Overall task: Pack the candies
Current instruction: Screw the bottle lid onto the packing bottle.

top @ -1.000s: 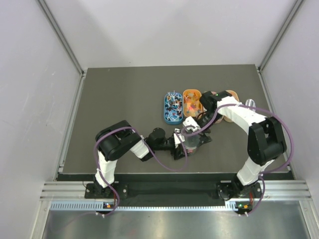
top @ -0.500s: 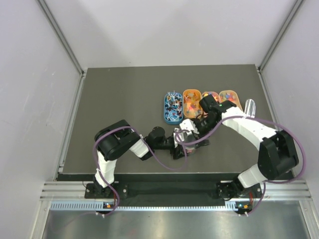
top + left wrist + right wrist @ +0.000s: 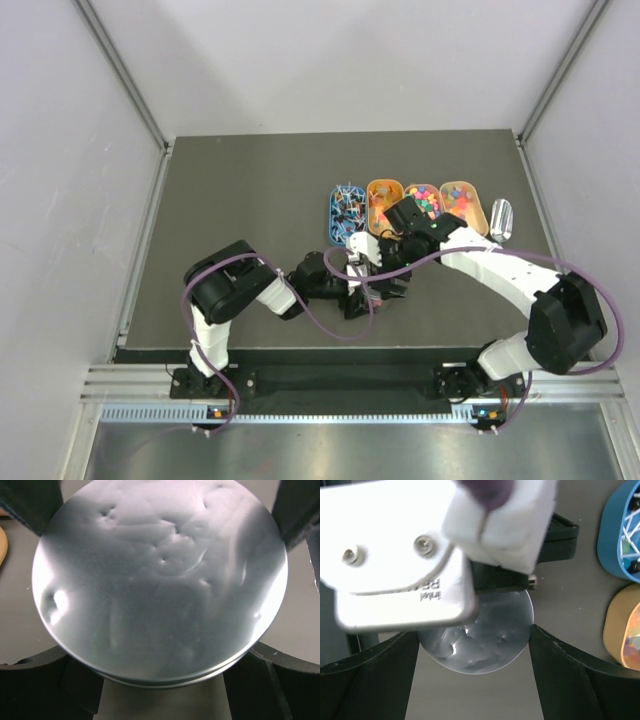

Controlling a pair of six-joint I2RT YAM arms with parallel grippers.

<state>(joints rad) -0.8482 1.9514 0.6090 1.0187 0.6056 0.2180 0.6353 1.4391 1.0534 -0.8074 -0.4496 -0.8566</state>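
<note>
Left gripper (image 3: 352, 297) clamps jar (image 3: 160, 580); candies (image 3: 425, 198) fill trays (image 3: 332, 228).

Left wrist: disc (image 3: 160, 585) fills the frame; left gripper (image 3: 160, 510) clipped at 7 and 5 o'clock. Right wrist: camera housing (image 3: 395, 555) hides the disc's 11 o'clock part; right gripper (image 3: 475, 640) touching it or not, can't tell; blue tray (image 3: 620, 530) cut at 2, orange tray (image 3: 620, 632) at 4. Top: right arm (image 3: 480, 258) covers disc and gripper tips; candies (image 3: 425, 197) too small to sort.
</note>
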